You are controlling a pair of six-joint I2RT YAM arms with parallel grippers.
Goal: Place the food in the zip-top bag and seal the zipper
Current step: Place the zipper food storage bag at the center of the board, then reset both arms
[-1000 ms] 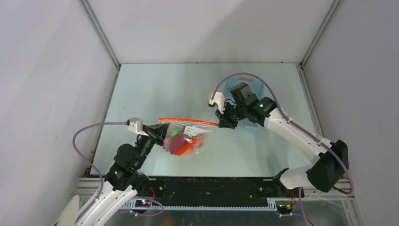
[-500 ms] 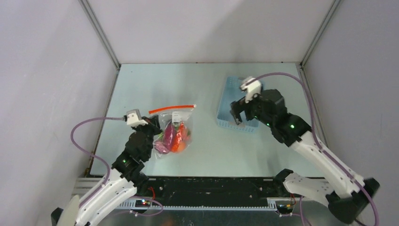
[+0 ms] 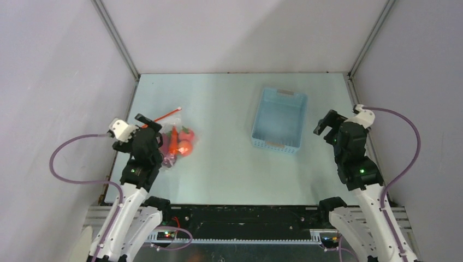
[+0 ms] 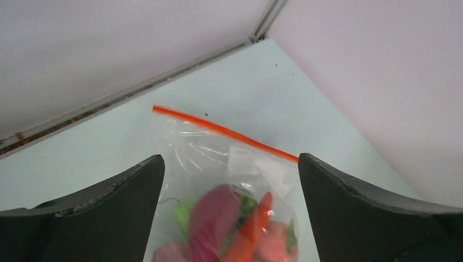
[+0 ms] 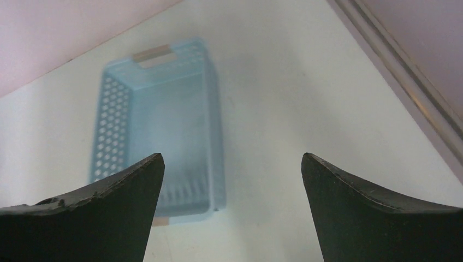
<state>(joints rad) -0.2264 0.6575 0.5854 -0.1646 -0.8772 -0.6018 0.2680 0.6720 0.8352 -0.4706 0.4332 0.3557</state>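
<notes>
The zip-top bag (image 3: pixel 177 143) is clear and crinkly. It lies on the left part of the pale bench (image 3: pixel 224 164), near the left wall. The food (image 3: pixel 180 146) shows through the plastic as red, orange, magenta and green pieces bunched at the closed end. The zipper (image 3: pixel 162 116) is a thin red-orange strip that reads as one straight line in the left wrist view (image 4: pixel 224 131); whether it is pressed shut cannot be told.

A second ago the bag hung stretched between both arms over the middle of the bench, with its strip level across the view. Half a second ago only the left arm held it. Now it rests alone on the bench.

The left end effector (image 3: pixel 151 130) has let go and stands wide open just near-left of the bag, holding nothing. The right end effector (image 3: pixel 326 124) has drawn back to the right edge, also wide open and holding nothing, and faces the light-blue perforated basket (image 3: pixel 262 117).

From above, the zipper's long axis runs diagonally from near-left to far-right. The mouth faces the far-left corner and the filled end points near-right.
</notes>
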